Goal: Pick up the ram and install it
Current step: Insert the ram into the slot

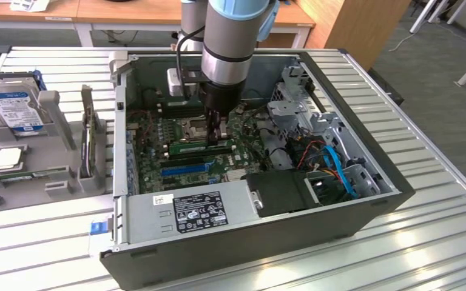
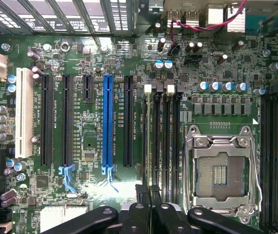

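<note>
Slatted aluminium table (image 1: 427, 200) carries an open computer case (image 1: 241, 242) lying on its side, with wooden desks behind it at 12 o'clock in the exterior view. At 9 o'clock from the case, a grey holder (image 1: 22, 176) keeps a blue-labelled hard drive (image 1: 14, 106) upright. The arm comes straight down into the case, and its gripper (image 1: 214, 134) sits over the middle of the motherboard (image 1: 156, 136), at 12 o'clock from the power supply (image 1: 192, 212). The ram (image 1: 199, 146) lies lengthwise along a black memory slot, directly under the fingertips and extending mostly toward 9 o'clock from them. It is at 6 o'clock from the CPU socket (image 1: 194, 127) and at 12 o'clock from the blue expansion slot (image 1: 186, 170). The black fingers (image 2: 138, 212) are clenched close together and meet the stick's upper edge, gripping it toward its 3 o'clock end. Whether the stick is fully seated in the slot cannot be told. In the wrist view, the fingertips point along the group of memory slots (image 2: 161, 131) beside the open socket.
</note>
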Motion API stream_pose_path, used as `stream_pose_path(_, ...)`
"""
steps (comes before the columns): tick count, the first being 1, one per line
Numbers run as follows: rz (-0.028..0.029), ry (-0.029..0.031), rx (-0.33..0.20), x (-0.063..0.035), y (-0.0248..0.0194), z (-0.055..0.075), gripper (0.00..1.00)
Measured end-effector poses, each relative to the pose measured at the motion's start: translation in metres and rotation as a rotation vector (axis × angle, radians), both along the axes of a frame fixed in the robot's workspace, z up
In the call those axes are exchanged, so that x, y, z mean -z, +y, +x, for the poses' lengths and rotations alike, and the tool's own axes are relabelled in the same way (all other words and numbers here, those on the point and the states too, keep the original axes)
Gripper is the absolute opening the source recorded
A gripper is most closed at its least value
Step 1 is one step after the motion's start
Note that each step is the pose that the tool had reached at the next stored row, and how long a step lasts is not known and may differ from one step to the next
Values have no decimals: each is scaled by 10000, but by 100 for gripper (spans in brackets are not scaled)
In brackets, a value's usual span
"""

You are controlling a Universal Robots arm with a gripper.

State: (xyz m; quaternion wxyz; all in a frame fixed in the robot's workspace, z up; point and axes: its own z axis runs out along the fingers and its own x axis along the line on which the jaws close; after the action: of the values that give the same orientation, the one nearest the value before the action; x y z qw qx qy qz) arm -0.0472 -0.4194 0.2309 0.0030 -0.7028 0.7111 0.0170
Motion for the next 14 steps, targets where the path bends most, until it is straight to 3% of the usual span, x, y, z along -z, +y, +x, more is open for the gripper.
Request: stream_pose_path(14,0,-1,1,-9,0,-2,11)
